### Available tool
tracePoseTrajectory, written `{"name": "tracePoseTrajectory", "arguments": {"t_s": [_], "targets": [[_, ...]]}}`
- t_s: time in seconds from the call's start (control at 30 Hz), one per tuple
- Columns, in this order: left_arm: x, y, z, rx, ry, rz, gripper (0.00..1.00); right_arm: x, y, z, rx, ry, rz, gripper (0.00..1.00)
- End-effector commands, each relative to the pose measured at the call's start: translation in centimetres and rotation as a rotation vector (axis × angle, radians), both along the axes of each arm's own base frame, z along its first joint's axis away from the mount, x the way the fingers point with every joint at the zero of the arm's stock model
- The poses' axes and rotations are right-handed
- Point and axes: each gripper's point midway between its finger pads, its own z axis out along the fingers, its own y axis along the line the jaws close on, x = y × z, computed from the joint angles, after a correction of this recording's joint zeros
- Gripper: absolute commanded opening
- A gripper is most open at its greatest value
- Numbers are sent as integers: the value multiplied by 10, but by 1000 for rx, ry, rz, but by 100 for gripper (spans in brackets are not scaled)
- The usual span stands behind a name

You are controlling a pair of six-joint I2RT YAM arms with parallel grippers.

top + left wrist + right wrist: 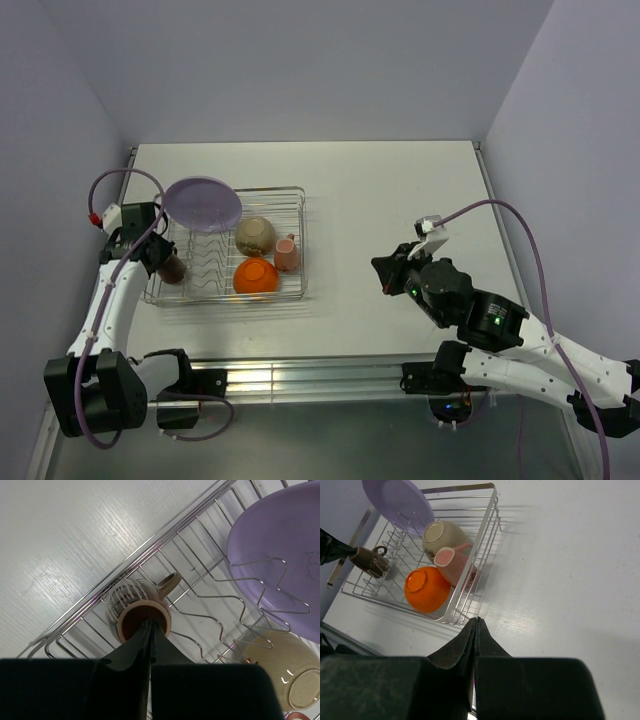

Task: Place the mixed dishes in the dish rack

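Observation:
The dish rack (pixel 226 298) stands on the left of the table. In it, the lilac plate (pixel 203 203) stands on edge at the back left, with the beige bowl (pixel 256 235), the pink cup (pixel 287 252) and the orange bowl (pixel 256 275) to the right. The dark cup (pixel 172 268) stands at the rack's left end. My left gripper (pixel 150 622) is shut, with its tips at the dark cup's (pixel 140 612) base. My right gripper (pixel 477 620) is shut and empty over the bare table right of the rack (pixel 485 525).
Pale walls close in the table at the back, left and right. An aluminium rail (pixel 300 375) runs along the near edge between the arm bases. Purple cables loop over both arms. The rack's left side lies near the table's left edge.

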Motion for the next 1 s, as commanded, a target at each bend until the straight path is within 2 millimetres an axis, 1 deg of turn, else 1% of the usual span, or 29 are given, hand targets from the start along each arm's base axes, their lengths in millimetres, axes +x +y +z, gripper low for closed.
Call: {"name": "tracePoseTrajectory", "arguments": {"t_s": [0.0,0.03,0.13,0.17,0.27,0.3,0.33,0.37,0.4,0.43,0.47,0.5,0.53,0.57,0.67,0.73,0.83,0.87,0.93,0.97], "targets": [[-18,-6,-6,-33,38,9,10,0,-1,2,17,6,-9,0],[-19,-6,-3,-35,28,14,14,-1,-1,2,21,7,-5,0],[-22,-7,3,-35,17,15,20,-1,1,0,21,16,1,0],[-22,-7,5,-37,10,20,25,-2,1,-1,18,18,2,0],[-25,-7,14,-34,-6,18,34,-2,2,-3,10,28,0,9],[-26,-7,17,-29,-12,16,36,-2,3,-3,11,32,4,14],[-29,-6,18,-28,-4,21,44,-2,4,-4,6,35,7,18],[-29,-6,22,-24,-11,24,47,-2,5,-4,3,39,9,22],[-31,-5,26,-22,-20,25,49,-2,6,-4,0,45,14,40],[-33,-5,29,-19,-22,27,59,-2,7,-5,-6,49,17,47],[-34,-5,33,-17,-34,28,64,-2,10,-8,-16,61,21,51],[-35,-5,39,-15,-54,29,75,-2,11,-8,-18,66,22,63],[-36,-5,42,-12,-57,27,85,-2,12,-9,-25,72,22,71],[-36,-5,48,-11,-68,25,86,-2,14,-12,-30,85,23,86],[-38,-7,57,-12,-80,16,90,-2,19,-14,-24,97,36,100],[-38,-9,64,-14,-100,1,94,-5,23,-18,-24,111,57,100],[-35,-22,79,-34,-166,-73,98,-5,30,-26,-44,132,78,100],[-34,-32,86,-59,-199,-122,99,-4,33,-32,-66,149,77,100],[-29,-46,95,-78,-248,-198,99,-3,37,-40,-85,172,82,100],[-28,-62,100,-117,-279,-270,99,-3,42,-46,-93,187,87,100]]}}
